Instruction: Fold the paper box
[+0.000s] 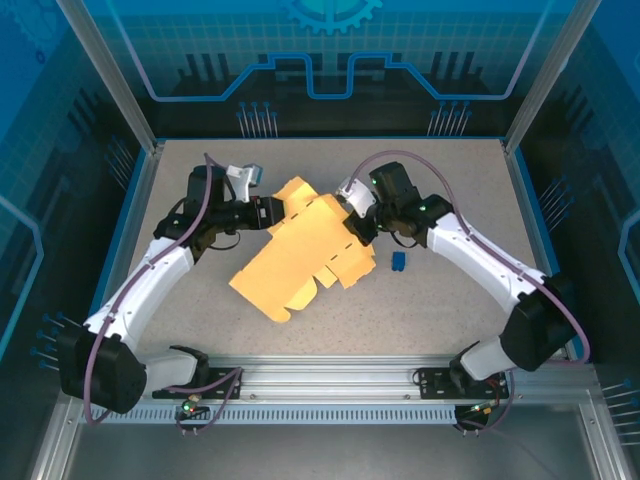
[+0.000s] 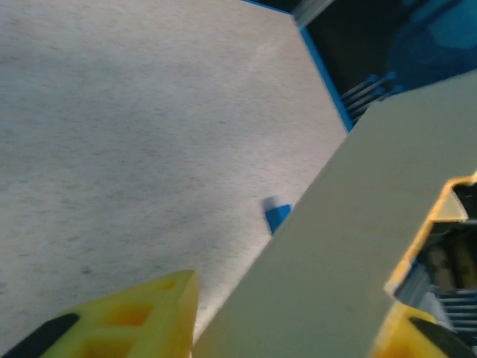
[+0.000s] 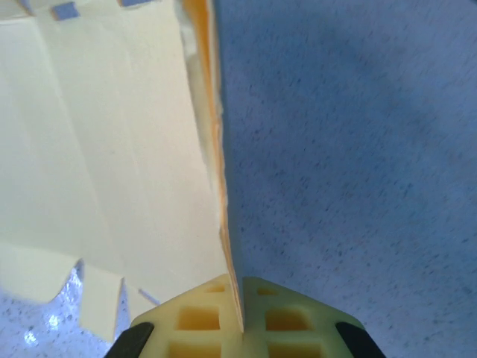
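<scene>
**Right jaws pinched on the sheet, left jaws standing apart**

The paper box (image 1: 300,250) is a flat, pale yellow die-cut sheet with flaps. It sits about the middle of the table (image 1: 450,190), a little toward the left edge. Its long axis runs from the near-left up toward the far-right.

My right gripper (image 1: 354,226) meets the sheet at its right-hand side. In my right wrist view, my two yellow fingers (image 3: 195,319) are pressed together with only the thin cardboard edge between them. So I have the box clamped there, and its pale inner face spreads away to the left of that edge.

My left gripper (image 1: 271,212) is at the sheet's far-left side. In my left wrist view, these fingers (image 2: 130,321) stand well apart, and a broad panel of the sheet slants up through the gap. One finger is just beside the panel. I cannot tell whether either finger touches it, but these jaws are not closed on it.

A small blue object (image 1: 398,261) lies on the bare surface just right of the sheet, on the side toward the table's right edge.
</scene>
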Controlling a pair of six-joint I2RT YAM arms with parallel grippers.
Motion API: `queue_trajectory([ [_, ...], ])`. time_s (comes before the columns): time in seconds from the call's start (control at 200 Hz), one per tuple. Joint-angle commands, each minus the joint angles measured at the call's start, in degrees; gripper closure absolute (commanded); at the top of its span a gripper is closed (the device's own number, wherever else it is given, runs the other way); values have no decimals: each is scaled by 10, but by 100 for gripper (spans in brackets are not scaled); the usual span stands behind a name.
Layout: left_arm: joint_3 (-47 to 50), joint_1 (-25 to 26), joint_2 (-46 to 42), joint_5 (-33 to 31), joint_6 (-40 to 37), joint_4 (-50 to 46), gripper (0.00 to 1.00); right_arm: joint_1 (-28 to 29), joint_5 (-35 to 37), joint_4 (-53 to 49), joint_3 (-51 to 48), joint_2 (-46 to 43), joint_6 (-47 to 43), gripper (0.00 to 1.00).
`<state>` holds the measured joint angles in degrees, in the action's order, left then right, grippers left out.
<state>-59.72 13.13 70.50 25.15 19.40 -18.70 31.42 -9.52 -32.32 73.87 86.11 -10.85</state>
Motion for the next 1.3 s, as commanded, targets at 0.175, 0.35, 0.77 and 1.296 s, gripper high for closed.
queue_trajectory([
  [0.175, 27, -1, -53, -141, -14, -24, 46, -31, -57, -108, 66, 102, 53, 100],
  [0.35, 74, 38, -65, -127, 1, 6, 44, -52, -30, -144, 109, 158, 59, 98],
  [0.77, 143, 196, 121, -135, 14, 213, 48, -73, 61, -252, 211, 263, 37, 93],
  [1.296, 129, 216, 283, -168, -27, 313, 56, -103, -57, -196, 211, 266, 36, 88],
])
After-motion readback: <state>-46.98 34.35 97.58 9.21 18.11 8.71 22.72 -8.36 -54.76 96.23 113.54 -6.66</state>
